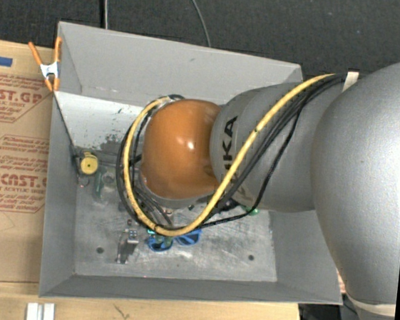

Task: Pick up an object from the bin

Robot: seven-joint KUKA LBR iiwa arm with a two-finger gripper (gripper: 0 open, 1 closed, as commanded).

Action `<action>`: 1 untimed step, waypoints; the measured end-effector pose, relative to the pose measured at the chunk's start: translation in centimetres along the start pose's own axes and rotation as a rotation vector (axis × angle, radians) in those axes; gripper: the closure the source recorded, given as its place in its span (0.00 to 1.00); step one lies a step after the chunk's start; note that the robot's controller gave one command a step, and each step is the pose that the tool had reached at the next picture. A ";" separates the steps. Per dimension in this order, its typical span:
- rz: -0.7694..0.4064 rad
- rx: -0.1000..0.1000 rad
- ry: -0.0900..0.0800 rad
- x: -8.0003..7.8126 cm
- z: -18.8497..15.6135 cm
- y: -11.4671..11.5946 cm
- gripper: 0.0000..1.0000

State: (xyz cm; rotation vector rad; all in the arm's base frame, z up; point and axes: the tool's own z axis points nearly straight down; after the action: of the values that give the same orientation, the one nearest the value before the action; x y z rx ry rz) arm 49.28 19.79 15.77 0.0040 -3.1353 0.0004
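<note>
Part of my gripper (127,246) sticks out below the arm's wrist, low over the front left of the bin floor. Just to its right lies a blue thing (170,241), partly hidden under the wrist and its cables. A small yellow round thing (88,164) rests against the left wall, well apart from the gripper. Beside that is a small pale greenish thing (99,184). Nothing can be seen held in the gripper.
The big grey arm and its orange wrist cover reach in from the right and hide the middle and back of the bin. The sloping left wall is close to the yellow thing. Bare floor shows at the front right.
</note>
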 end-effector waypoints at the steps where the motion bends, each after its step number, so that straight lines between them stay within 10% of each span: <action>1: -0.097 -0.005 -0.013 -4.4 8.7 -8.5 0.00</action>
State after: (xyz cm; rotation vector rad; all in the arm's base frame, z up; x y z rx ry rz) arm 53.65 11.31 7.05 0.1569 -3.1448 -0.0085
